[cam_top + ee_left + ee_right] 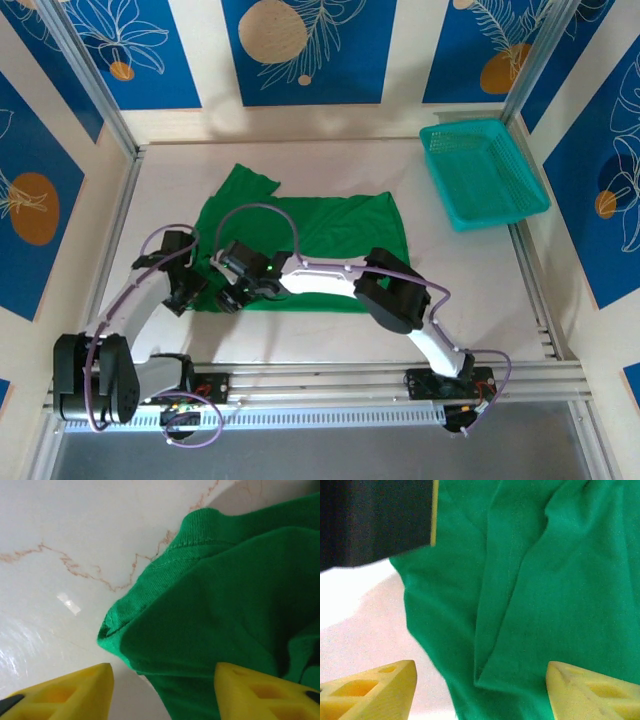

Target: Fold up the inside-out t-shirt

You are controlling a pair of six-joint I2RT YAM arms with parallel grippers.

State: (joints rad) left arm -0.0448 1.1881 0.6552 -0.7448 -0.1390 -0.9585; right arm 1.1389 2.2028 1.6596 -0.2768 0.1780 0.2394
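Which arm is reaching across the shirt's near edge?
The right arm: from its base at right it stretches leftward along the near edge of the green t-shirt; the left arm stands beside its left edge.

Bright green t-shirt (330,235) lies mostly flat at frame center, wider than tall, wrinkled. One sleeve (248,183) sticks out toward upper left. Lower-left corner is bunched: ribbed stitched edge (200,525), layers overlapping.
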